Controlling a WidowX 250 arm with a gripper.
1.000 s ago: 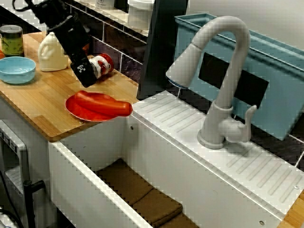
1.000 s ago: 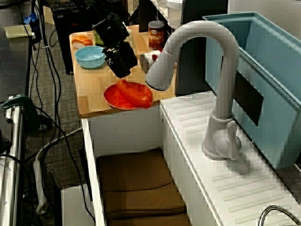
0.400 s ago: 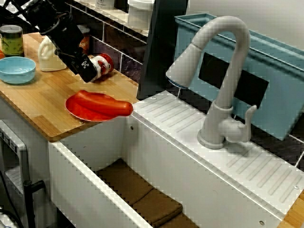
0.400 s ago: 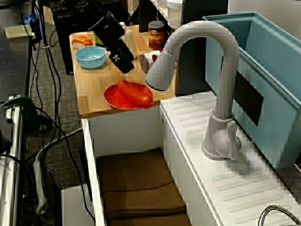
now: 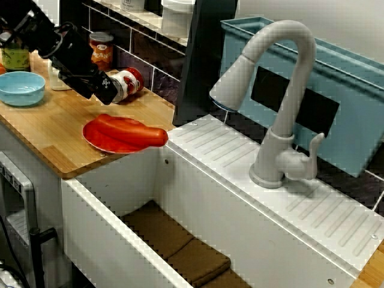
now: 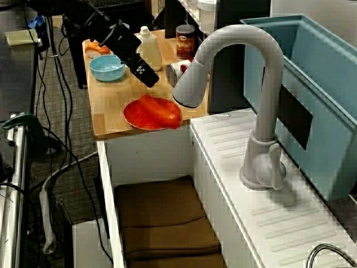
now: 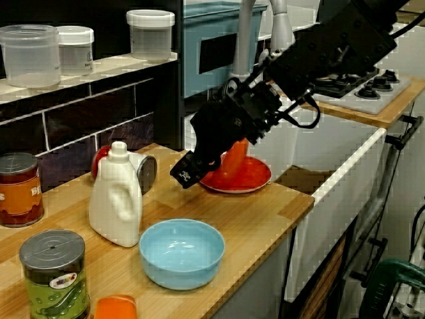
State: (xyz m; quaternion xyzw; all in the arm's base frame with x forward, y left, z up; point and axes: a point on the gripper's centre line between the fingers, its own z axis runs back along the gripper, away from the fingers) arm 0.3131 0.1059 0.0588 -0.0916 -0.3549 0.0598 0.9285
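Note:
My black gripper (image 5: 107,89) hangs low over the wooden counter (image 5: 54,129), left of a red plate (image 5: 96,139) that carries a long red pepper (image 5: 133,129). The tip is close to a red and white can (image 5: 128,83) lying on its side. In the view along the sink the gripper (image 6: 147,77) sits between a white bottle (image 6: 149,50) and the plate (image 6: 134,116). From the counter's end the gripper (image 7: 186,173) shows nothing in it, and its fingers overlap so their gap is hidden.
A blue bowl (image 7: 181,252), a green can (image 7: 53,272), a red can (image 7: 18,189) and the white bottle (image 7: 116,196) stand on the counter. A grey faucet (image 5: 282,90) and a blue tub (image 5: 342,102) rise behind the sink (image 5: 108,198), which holds brown pads (image 5: 180,246).
The arm has swung left and back, away from the plate, toward the bottle and bowl. The red can at the wall is now uncovered. Plate and pepper stayed put.

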